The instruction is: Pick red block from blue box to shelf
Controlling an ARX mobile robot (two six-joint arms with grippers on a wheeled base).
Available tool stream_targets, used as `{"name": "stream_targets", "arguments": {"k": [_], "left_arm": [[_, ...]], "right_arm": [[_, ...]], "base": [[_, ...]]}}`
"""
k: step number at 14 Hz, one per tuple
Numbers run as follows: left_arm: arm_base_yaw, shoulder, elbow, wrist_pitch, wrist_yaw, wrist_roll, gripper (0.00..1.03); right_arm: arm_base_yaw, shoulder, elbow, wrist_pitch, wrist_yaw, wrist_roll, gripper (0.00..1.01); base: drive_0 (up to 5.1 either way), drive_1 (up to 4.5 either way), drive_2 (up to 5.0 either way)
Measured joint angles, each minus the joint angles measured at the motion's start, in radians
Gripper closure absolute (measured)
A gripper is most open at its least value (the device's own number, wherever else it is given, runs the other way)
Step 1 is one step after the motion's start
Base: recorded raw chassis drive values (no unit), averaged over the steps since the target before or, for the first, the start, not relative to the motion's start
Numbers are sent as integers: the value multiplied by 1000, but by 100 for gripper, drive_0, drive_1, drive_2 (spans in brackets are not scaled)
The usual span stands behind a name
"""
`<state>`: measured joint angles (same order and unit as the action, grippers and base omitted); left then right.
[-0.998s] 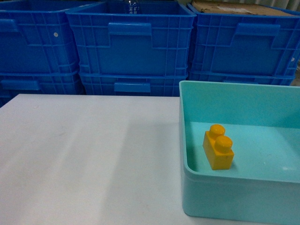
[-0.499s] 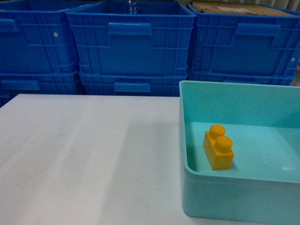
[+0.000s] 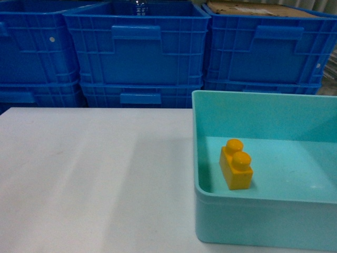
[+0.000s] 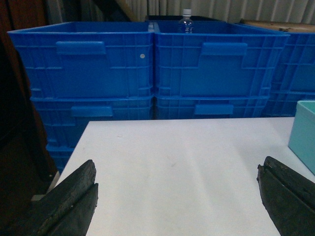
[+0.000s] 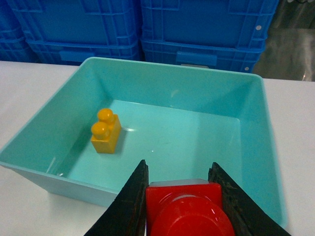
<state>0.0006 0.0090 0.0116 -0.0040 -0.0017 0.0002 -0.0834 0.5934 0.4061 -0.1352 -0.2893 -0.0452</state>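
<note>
The red block [image 5: 189,209] was gripped by the right gripper [image 5: 183,206] at lower centre above the blue box [image 5: 258,132], while the left gripper [image 4: 177,201] was spread wide.

Left hand [image 4: 179,204] agape, right hand [image 5: 179,199] clamped

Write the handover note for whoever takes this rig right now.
Left tool: open, empty, over the white table.
Right tool: shut on the red block, held above the blue box.
Yellow brick lies in the box; leave it.
Done: block gripped and out of the box.
Left: carry it to the shelf, which is not in any view, and release it there.
</note>
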Motion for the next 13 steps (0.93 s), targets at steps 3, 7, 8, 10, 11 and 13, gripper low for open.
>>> {"name": "stream_targets", "arguments": {"k": [3, 7, 8, 10, 11, 13], "left_arm": [[0, 0, 0, 0, 0, 0, 5], [0, 0, 0, -1, -3, 0, 5], [-1, 0, 0, -2, -2, 0, 5], [-1, 0, 0, -1, -1, 0, 5], [-1, 0, 0, -1, -1, 0, 5], [-1, 0, 0, -3, -1, 0, 5]], "right_arm": [[-1, 0, 0, 0, 0, 0, 73], [-1, 0, -2, -1, 0, 0, 73], [3, 0, -3, -3, 0, 0, 73], [5, -1, -3, 1, -2, 0, 73], [5, -1, -3, 0, -1, 0, 73], [5, 0, -4, 2, -2, 0, 73]], "base": [[0, 0, 0], [0, 0, 0], [0, 0, 0], [0, 0, 0], [0, 0, 0], [0, 0, 0]]}}
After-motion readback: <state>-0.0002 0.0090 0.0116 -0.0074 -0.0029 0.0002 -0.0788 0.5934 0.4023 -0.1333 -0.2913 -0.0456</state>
